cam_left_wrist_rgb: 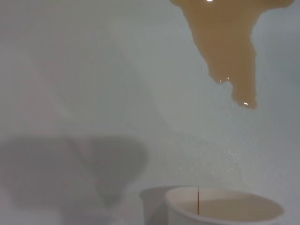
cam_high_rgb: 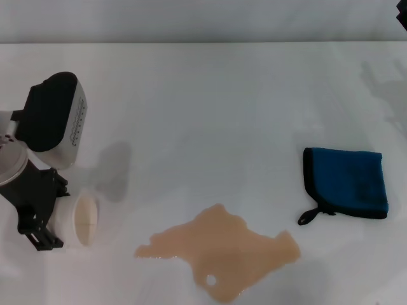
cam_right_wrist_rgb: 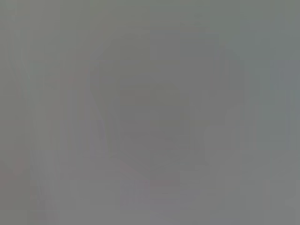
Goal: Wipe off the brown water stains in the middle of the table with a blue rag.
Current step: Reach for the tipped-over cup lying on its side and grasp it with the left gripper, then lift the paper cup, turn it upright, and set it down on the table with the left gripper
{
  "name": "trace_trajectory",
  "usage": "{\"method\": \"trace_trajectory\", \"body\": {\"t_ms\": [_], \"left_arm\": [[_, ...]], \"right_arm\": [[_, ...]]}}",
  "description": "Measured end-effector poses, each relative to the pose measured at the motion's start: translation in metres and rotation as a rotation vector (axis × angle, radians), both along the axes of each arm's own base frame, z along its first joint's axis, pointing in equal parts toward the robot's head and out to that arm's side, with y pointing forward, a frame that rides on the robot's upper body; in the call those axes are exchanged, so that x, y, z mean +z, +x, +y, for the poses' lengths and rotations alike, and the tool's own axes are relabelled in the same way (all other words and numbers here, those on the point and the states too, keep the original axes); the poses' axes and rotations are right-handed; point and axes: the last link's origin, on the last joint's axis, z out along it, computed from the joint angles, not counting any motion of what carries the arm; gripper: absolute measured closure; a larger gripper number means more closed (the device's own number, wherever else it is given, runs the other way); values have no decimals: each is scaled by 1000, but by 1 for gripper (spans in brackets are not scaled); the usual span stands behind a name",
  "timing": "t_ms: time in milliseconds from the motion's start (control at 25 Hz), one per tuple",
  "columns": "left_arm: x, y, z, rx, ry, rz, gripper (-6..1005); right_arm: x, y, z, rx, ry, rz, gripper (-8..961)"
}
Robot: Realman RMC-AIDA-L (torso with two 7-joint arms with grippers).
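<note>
On my white tabletop (cam_high_rgb: pixel 210 95), the brown water stains (cam_high_rgb: pixel 222 251) spread at six o'clock. The blue rag (cam_high_rgb: pixel 346 182) lies flat at four o'clock, nearer my unseen right arm. My left claw (cam_high_rgb: pixel 60 219), at eight o'clock, grips a paper cup (cam_high_rgb: pixel 81 220).

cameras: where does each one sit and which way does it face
Head view: on the head, looking forward and down at the table, brown water stains, blue rag; left gripper holds a paper cup at the robot's left.
Left wrist view: on the left wrist, looking down at the table past the cup rim toward the stains; no fingers show.
Right wrist view: plain grey, nothing recognisable.
Shared by head and left wrist: stains, cup.
</note>
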Motion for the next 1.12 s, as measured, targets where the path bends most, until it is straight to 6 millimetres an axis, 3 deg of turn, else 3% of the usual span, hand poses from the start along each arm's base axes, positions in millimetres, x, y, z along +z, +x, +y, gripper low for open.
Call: {"method": "trace_trajectory", "body": {"t_ms": [480, 800, 1120], "left_arm": [[9, 12, 11, 32, 96, -47, 251], [50, 26, 38, 135, 464, -366, 276], [57, 17, 37, 249, 677, -652, 277]], "right_arm": [[1, 1, -1, -2, 1, -2, 112], [2, 2, -1, -5, 3, -10, 113], [5, 1, 1, 3, 9, -19, 113]]}}
